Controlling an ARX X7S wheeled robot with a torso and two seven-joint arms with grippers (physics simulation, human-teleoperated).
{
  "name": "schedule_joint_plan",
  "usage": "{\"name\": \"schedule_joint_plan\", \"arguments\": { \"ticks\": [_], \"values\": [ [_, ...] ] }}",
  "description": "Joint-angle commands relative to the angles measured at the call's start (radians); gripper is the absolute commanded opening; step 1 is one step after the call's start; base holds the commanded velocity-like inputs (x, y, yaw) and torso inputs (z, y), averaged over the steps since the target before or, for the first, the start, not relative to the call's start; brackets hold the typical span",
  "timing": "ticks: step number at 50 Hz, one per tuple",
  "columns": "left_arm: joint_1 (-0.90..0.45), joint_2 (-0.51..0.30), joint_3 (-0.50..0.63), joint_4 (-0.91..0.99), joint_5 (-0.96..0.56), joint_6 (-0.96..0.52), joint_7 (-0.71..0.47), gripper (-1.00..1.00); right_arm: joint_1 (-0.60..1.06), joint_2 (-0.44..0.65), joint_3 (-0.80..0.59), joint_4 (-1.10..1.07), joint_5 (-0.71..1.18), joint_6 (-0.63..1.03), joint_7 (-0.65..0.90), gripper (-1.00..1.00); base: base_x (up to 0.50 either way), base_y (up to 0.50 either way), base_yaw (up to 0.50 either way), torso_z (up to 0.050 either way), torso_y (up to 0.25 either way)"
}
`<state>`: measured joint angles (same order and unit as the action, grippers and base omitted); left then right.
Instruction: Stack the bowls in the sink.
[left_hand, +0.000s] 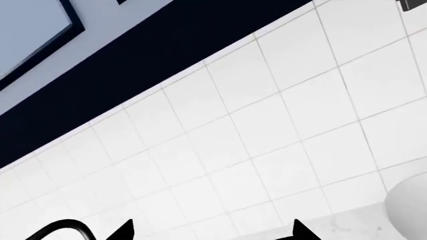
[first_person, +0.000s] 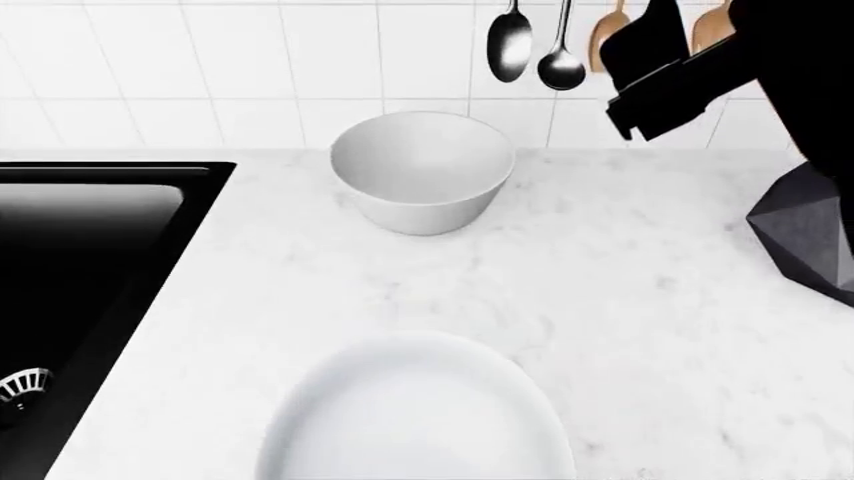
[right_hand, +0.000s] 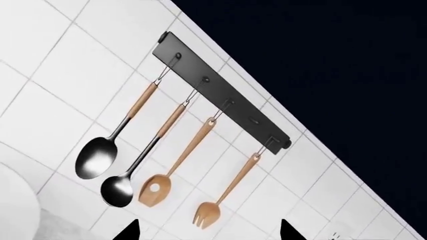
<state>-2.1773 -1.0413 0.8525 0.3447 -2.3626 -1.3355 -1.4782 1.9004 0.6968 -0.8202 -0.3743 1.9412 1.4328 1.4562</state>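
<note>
On the marble counter (first_person: 641, 300), both white bowls sit outside the sink (first_person: 80, 250), which lies at nine o'clock in the head view. The far bowl (first_person: 423, 170) stands upright near the tiled wall at twelve o'clock; the near bowl (first_person: 416, 415) sits at six o'clock, well apart from it. Neither is touched, so the task looks to be at its start: reaching for a first bowl. The right gripper (right_hand: 208, 232) is raised at two o'clock, facing the hanging spoons (right_hand: 107, 170); its jaws stand apart and hold nothing. The left gripper (left_hand: 210, 234) shows only two separated fingertips pointing at the wall, empty too. Next, I judge, one arm must drop to a bowl's rim, grip it, and carry it left into the basin.
</note>
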Motion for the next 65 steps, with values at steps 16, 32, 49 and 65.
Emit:
{"name": "schedule_joint_plan", "arguments": {
  "ticks": [16,32,49,65],
  "values": [
    [-0.017,-0.013,0.02,0.014,0.003,0.021,0.025,1.0,0.02,-0.074,0.003,0.036,-0.067,-0.106,-0.044,1.0,0.05,0.0,0.0,0.0,0.0],
    [-0.014,-0.003,0.021,0.012,0.022,0.03,0.046,1.0,-0.029,-0.226,0.053,0.404,-0.108,-0.322,-0.106,1.0,0.0,0.0,0.0,0.0,0.0],
    [0.021,-0.025,0.0,0.032,0.052,0.05,0.085,1.0,-0.105,-0.372,0.031,0.746,-0.218,-0.486,-0.248,1.0,0.0,0.0,0.0,0.0,0.0],
    [0.014,-0.025,0.006,0.03,0.048,0.05,0.089,1.0,-0.227,-0.419,-0.006,0.871,-0.276,-0.567,-0.282,1.0,0.0,0.0,0.0,0.0,0.0]
  ]
}}
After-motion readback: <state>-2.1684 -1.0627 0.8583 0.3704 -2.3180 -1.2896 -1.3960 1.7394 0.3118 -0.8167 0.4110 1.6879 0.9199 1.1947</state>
